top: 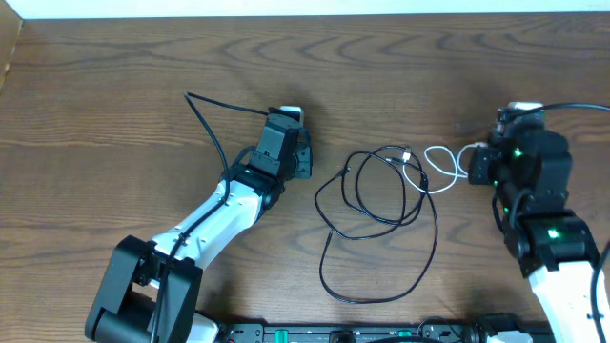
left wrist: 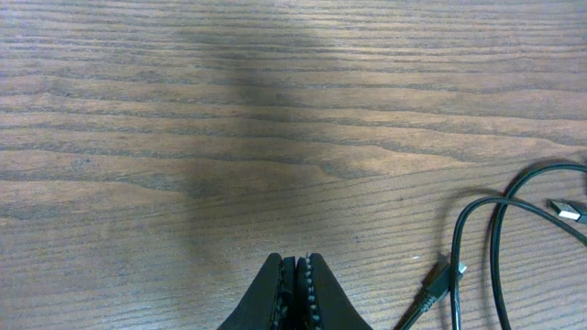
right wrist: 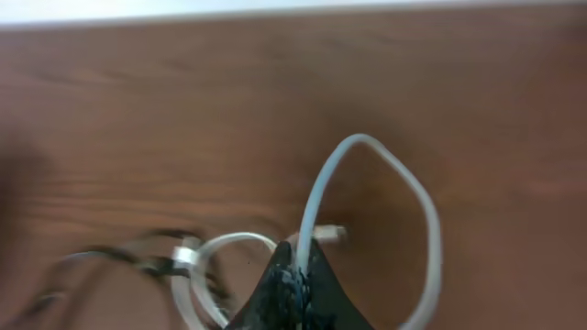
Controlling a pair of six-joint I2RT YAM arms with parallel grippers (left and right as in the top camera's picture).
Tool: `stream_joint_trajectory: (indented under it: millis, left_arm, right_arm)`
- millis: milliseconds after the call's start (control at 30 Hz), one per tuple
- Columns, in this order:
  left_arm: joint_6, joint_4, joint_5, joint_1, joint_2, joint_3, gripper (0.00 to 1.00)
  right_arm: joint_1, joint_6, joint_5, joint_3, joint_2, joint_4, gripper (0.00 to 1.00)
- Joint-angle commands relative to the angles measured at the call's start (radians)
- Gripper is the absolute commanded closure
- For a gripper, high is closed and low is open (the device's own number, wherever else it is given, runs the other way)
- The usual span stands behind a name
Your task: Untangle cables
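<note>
On the table point(top: 143, 76), left end effector point(left wrist: 295, 268) closed, empty; right end effector point(right wrist: 298, 266) closed on white cable point(right wrist: 318, 188).

This looks like a robotics lab or test bench, not a home. Two white-and-black robot arms work over a bare wood-grain table point(top: 114, 86). Beyond the left gripper point(left wrist: 298, 275) and the right gripper point(right wrist: 298, 266) the tabletop ends at a plain pale wall point(top: 286, 8). Behind them, along the near edge, runs a black equipment strip point(top: 362, 333) with small green lights, and green status lights point(top: 553, 232) glow on the right arm. Between the grippers lie practice props: a loose black cable point(top: 436, 229) and a white cable point(right wrist: 316, 197), the latter pinched in the right gripper.
</note>
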Motion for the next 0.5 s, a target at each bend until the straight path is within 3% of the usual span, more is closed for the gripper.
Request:
stream_joint_trajectory:
  millis: [0,300,400,467]
  left_arm:
    - [0.009,0.000,-0.004,0.003,-0.014,0.013,0.92]
    - [0.009,0.000,-0.004,0.003,-0.014,0.013,0.92]
    - [0.009,0.000,-0.004,0.003,-0.014,0.013,0.92]
    - [0.009,0.000,-0.004,0.003,-0.014,0.013,0.92]
  right_arm:
    - [-0.003,0.026,0.224,0.006,0.063,-0.030,0.99]
    - [-0.070,0.075,0.327,0.006,0.283,-0.024,0.98]
    - [-0.117,0.076,0.327,0.006,0.354,-0.005,0.92]
    - [-0.146,0.095,0.327,0.006,0.388,-0.001,0.81]
